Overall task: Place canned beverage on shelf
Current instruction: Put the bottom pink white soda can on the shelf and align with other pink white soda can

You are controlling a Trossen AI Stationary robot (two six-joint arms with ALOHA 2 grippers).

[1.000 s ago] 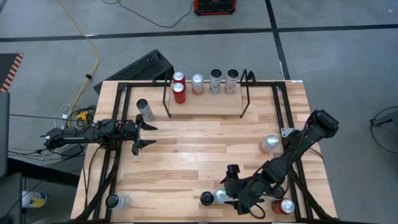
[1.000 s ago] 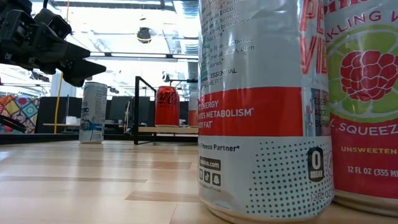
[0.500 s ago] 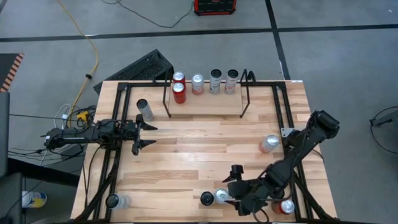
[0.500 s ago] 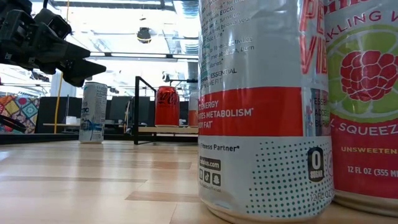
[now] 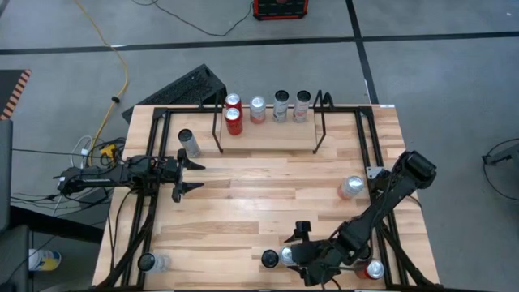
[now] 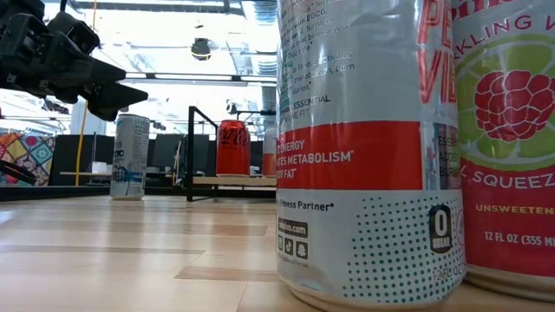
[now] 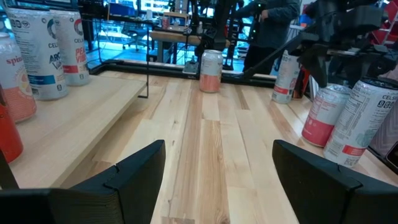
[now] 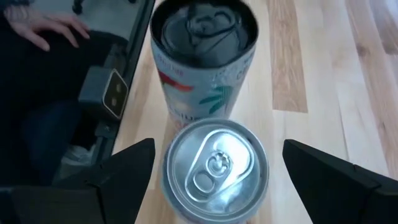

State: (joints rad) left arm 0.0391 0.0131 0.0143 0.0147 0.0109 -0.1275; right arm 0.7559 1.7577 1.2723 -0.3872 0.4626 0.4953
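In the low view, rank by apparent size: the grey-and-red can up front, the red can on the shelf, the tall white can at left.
1. Grey-and-red can, largest only because it is nearest the camera.
2. Tall white can.
3. Red can on the shelf, farther back, so true sizes stay unsure.

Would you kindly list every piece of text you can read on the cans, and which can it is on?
"ENERGY", "METABOLISM", "Fitness Partner": big silver-and-red can, low view.
"SQUEEZ", "UNSWEETEN", "12 FL OZ (355": raspberry can beside it.
"CELSIUS", partly cut off: white can on the shelf, left wrist view.
The red can script and finer print are too small to read.
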